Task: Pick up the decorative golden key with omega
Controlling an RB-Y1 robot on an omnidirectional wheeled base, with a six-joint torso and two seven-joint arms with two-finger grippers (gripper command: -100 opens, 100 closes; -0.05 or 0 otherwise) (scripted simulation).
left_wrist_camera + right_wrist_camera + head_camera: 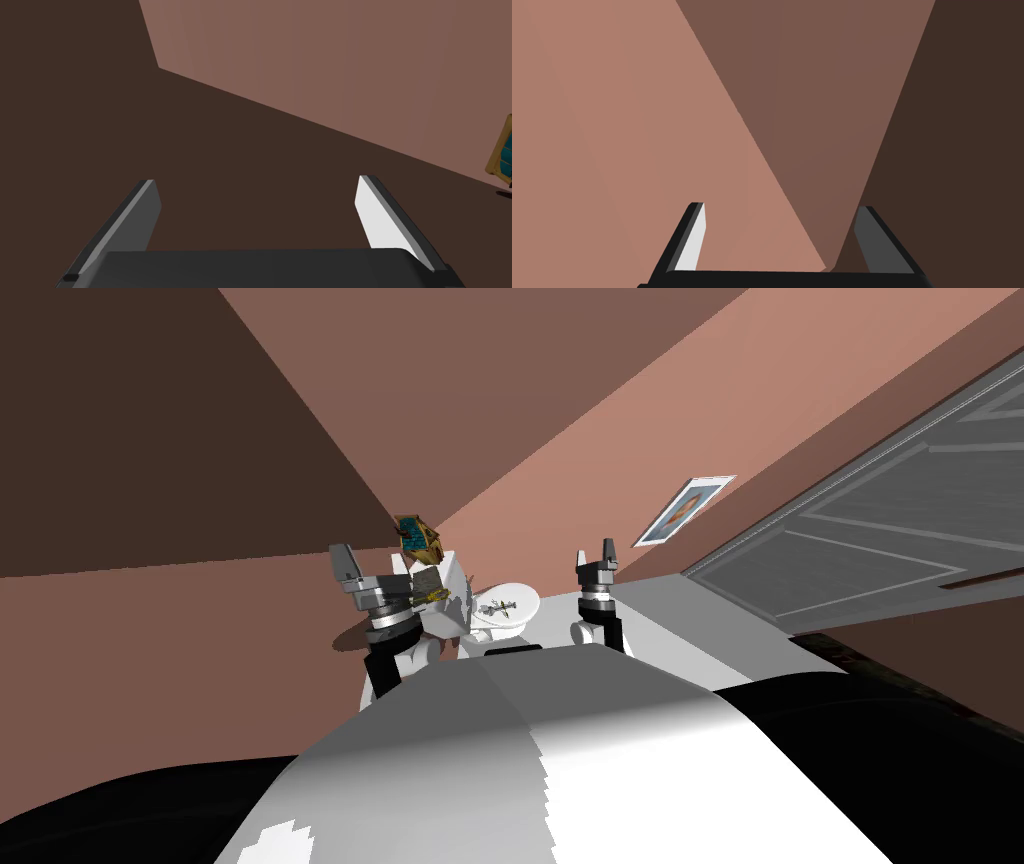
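The left end effector (257, 181) is being held wide open with nothing between its fingers, and it is being pointed at a brown wall. In the head view it is being carried raised at the left of a white toilet tank (455, 576). The golden key (431, 588) is being seen there as a dark gold head with a brighter yellow shaft, against the tank's side and just beside the left arm's wrist, outside the fingers; whether it is lying flat or leaning cannot be told. A gold-framed teal object (418, 538) is being shown on top of the tank, above the key. A small grey and gold item (497, 609) is being borne by the closed white toilet lid (520, 591), near the tank. The right end effector (781, 206) is likewise being held wide open and empty, raised well apart from the key, on the far side of the toilet.
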